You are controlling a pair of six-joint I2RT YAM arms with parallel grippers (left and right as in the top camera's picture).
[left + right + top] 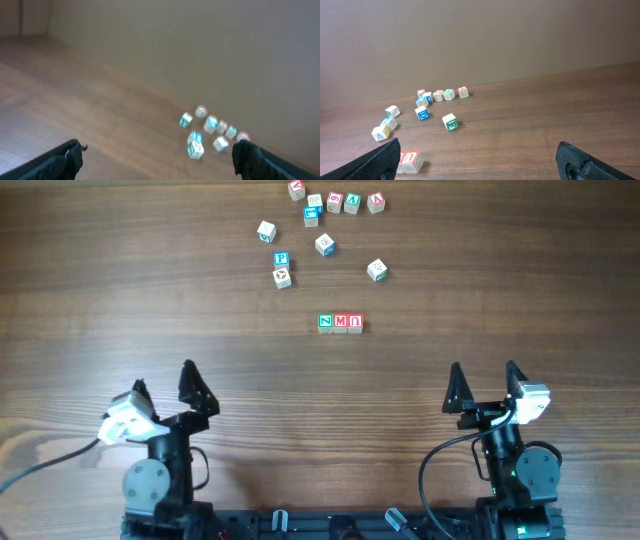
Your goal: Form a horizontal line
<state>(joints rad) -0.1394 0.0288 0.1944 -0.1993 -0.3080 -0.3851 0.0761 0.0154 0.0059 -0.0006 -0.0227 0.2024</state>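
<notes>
N-M-arch cube row [341,322] runs left-right, frame centre. Slightly nearer the right tool [484,375] than the left tool [163,380]; both spread, empty.

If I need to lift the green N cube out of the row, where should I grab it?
I'd come straight down on the green N cube and pinch its near and far faces: its right face abuts the red M cube, leaving no finger room there.

Table [100,300] – matt wood; row cubes [340,322] – pale wood w/ painted faces.
</notes>
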